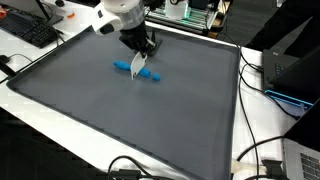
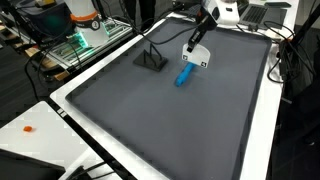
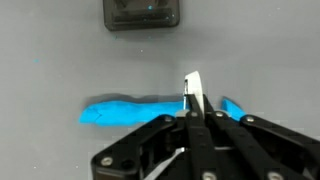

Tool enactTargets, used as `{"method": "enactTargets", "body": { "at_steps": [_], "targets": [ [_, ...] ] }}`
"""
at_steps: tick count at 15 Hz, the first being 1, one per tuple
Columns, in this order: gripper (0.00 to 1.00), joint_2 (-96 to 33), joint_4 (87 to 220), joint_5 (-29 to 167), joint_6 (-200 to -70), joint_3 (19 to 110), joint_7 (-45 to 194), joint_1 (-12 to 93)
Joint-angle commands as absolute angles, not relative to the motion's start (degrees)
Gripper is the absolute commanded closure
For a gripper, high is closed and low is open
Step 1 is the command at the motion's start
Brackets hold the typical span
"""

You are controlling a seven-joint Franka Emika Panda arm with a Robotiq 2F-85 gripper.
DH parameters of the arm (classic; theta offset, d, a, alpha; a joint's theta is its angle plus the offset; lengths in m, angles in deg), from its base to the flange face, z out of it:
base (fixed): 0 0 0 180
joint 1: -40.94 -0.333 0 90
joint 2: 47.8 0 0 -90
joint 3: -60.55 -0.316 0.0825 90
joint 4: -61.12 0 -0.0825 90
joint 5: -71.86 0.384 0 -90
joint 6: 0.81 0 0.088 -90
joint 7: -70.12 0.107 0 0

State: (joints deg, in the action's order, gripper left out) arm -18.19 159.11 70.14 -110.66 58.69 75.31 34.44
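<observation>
Wrist view: flat, wavy blue strip [image 3: 122, 111]

The arm [image 1: 120, 14] leans in, wrist near vertical; the gripper [image 3: 192, 92] points downward, jaws seemingly pressed together.

grey mat [image 1: 90, 110] covers a white table [image 1: 25, 100]. gripper [image 1: 140, 57] hangs over the mat's far middle, jaws closed on a thin white piece [image 1: 137, 66] that points down. its lower end meets a blue object [image 1: 145, 74] lying flat on the mat. keyboard [image 1: 28, 30] far left, black box [image 1: 292, 68] and cables [image 1: 255, 150] on the right.
</observation>
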Motion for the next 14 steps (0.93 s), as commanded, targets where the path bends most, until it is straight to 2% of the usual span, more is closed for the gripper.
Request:
{"method": "enactTargets", "body": {
  "at_steps": [1,14],
  "targets": [
    [0.99,-17.71,160.19,68.85,-111.66,58.7,74.43,34.61],
    [0.99,-16.4,161.67,69.14,-113.56,58.5,73.37,34.68]
  ]
}}
